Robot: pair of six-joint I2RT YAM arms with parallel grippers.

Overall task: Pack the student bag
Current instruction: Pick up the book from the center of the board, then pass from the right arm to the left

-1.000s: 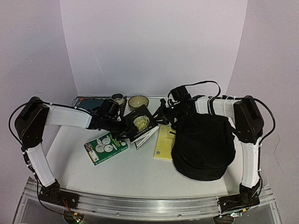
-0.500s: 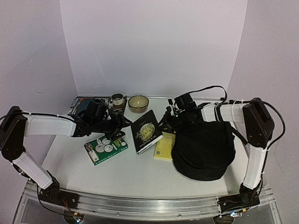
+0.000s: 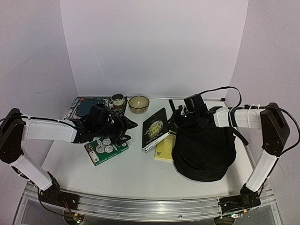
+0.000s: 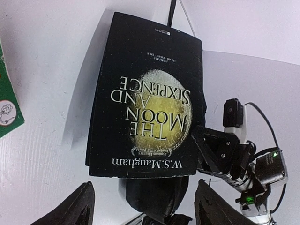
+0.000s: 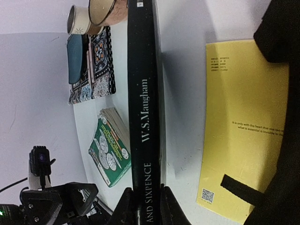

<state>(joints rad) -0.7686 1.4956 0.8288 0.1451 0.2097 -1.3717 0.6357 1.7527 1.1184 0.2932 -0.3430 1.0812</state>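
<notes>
Midway through packing: the right pincer is closed on the spine end of a black paperback, "The Moon and Sixpence". It holds the book at centre frame, just left of the student bag. The bag, a soft black backpack, lies slumped on the white table at lower right of the overhead view, under the right arm. From where I stand I cannot tell whether its zip mouth is open.

Gripping the spine looks deliberate. It keeps the pages shut and presents a thin edge, which should slide into a fabric opening more easily than a flat cover. The left pincer stands wide open and empty at centre left. It is apart from the paperback and just above a green book with coin pictures, which is probably the next item.

A yellow book lies flat against the bag's left side, partly under the paperback's near corner. A cup and a bowl sit along the back edge.
</notes>
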